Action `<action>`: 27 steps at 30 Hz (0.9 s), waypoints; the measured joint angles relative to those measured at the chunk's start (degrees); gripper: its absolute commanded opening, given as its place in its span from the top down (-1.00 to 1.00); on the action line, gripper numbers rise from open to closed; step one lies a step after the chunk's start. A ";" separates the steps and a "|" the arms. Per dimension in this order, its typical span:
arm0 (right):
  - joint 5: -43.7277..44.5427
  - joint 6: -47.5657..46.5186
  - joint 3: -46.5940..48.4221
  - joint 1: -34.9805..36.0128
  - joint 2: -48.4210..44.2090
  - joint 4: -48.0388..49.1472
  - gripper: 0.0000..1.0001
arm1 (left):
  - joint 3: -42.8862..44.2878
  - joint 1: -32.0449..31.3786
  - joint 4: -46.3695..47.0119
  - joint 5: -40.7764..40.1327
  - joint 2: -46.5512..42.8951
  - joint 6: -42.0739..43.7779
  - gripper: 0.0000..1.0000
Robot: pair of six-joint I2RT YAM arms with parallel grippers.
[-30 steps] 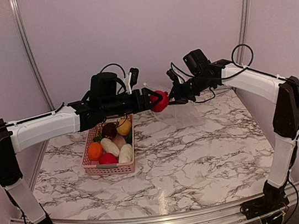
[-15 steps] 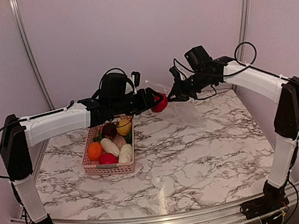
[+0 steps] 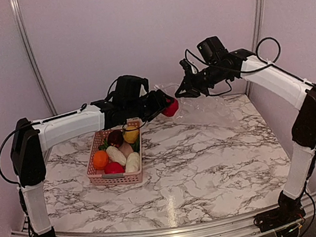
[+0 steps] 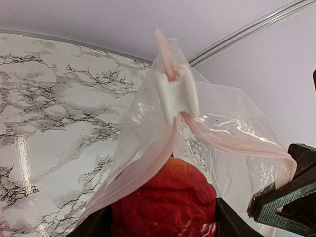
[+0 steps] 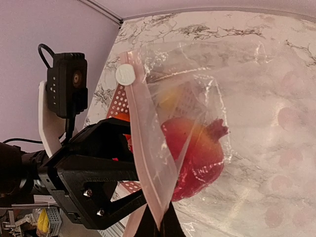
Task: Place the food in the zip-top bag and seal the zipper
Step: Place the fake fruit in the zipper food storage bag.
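Jaws of left gripper (image 3: 167,106) clamp red fruit (image 4: 165,202); right wrist view reveals right gripper (image 5: 159,223) pinching zip-top bag (image 5: 197,64) by its rim.

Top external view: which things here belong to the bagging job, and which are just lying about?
In the job:
red fruit, held by the left gripper
zip-top bag, held up by the right gripper
zipper
other food waiting in the pink basket

Just lying about:
pink basket itself
marble table
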 measured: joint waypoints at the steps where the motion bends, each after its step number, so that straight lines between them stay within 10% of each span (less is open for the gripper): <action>1: 0.02 -0.04 -0.17 0.00 0.00 -0.02 1.00 | 0.00 0.00 0.61 0.39 0.00 0.02 -0.41; 11: -0.02 -0.48 -0.22 -2.25 0.02 -0.66 1.00 | -0.11 0.15 4.00 1.64 -3.56 4.07 -0.91; 27: 1.97 -5.35 8.92 -8.39 3.02 -6.73 1.00 | -4.83 2.21 -1.38 -7.28 -19.34 10.36 -0.98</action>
